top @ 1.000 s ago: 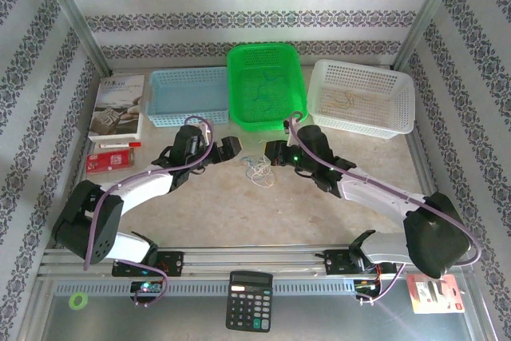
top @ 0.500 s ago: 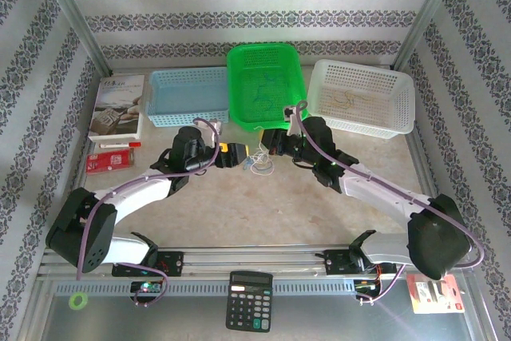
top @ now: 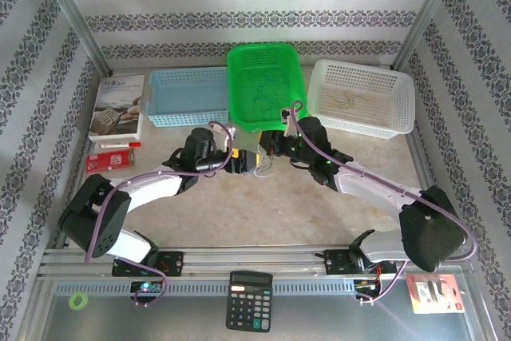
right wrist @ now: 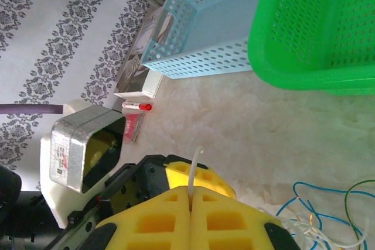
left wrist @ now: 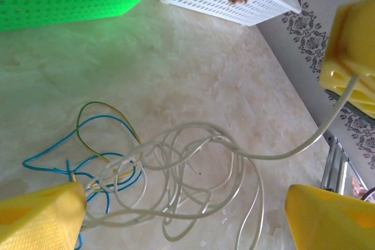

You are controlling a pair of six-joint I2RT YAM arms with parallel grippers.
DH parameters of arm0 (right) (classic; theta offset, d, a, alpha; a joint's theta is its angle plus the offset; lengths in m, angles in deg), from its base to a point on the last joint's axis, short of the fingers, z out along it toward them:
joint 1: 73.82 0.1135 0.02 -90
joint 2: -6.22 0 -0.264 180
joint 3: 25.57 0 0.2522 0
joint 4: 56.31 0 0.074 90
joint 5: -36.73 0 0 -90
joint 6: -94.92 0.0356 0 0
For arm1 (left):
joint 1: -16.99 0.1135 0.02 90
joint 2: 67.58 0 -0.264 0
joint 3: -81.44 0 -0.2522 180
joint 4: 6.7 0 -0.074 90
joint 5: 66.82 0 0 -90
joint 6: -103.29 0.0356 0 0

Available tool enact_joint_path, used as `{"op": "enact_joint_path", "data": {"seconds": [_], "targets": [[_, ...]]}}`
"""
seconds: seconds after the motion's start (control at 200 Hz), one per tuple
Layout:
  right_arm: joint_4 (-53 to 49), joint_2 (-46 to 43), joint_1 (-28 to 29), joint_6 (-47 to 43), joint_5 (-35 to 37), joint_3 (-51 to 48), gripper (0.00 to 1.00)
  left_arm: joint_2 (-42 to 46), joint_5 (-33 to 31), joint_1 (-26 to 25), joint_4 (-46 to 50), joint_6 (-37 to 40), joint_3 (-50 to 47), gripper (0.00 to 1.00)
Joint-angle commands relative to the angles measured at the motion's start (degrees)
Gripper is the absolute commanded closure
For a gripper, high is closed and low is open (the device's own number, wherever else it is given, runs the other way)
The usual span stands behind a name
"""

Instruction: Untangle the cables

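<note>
- Since a second ago both arms have closed in. The left gripper (top: 239, 159) and right gripper (top: 268, 148) now sit almost nose to nose, just in front of the green basket (top: 263, 47).
- The tangle (top: 259, 165) has come with them. It has shifted from open table (top: 303, 213) back toward the basket's front wall, and now lies between and just below the two grippers.
- What that means for you, as a judgement: one strand is being drawn out of the bundle, so separation is started but not done.
- In the left wrist view the white cable (left wrist: 281, 155) loops many times through the blue cable (left wrist: 99, 124) and the yellow-green cable (left wrist: 111, 106).
- Right gripper: the yellow pads (right wrist: 234, 221) are pressed together, pinching the white cable, with a short end poking up above them. In the left wrist view that cable rises in a curve from the tangle to this gripper.
- Left gripper: the fingers (left wrist: 41, 218) are spread wide and hold nothing. The tangle lies on the table between them. The bundle's edge meets one finger, but you can't tell whether it really touches.
- Next move, judged: close the left gripper on the blue and yellow-green strands before the right pulls, or the whole bundle may drag along.
</note>
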Motion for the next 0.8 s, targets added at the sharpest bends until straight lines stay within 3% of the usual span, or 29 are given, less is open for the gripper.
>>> {"op": "enact_joint_path", "data": {"seconds": [0.0,0.155,0.35,0.44,0.635,0.794], "targets": [[2.6,0.3,0.1,0.9,-1.1,2.1,1.0,-1.7,2.2,-1.0,-4.8,0.8,1.7,0.15],[3.2,0.3,0.1,1.5,-1.1,2.6,1.0,-4.7,3.6,-1.8,-8.2,-0.7,1.5,0.22],[4.9,0.4,0.1,3.4,-1.4,2.6,1.0,-7.9,3.9,-2.3,-10.9,-1.6,1.3,0.45],[5.9,0.0,-0.1,4.4,-1.6,2.5,1.0,-8.9,3.9,-2.4,-11.9,-2.0,1.0,0.59],[7.2,-2.2,-1.1,6.2,-2.3,3.1,1.0,-9.8,3.3,-2.4,-12.4,-2.2,0.1,1.0],[7.2,-4.7,-3.3,7.4,-3.0,4.7,1.0,-10.1,2.8,-2.4,-12.2,-2.1,-0.8,1.0]]}}
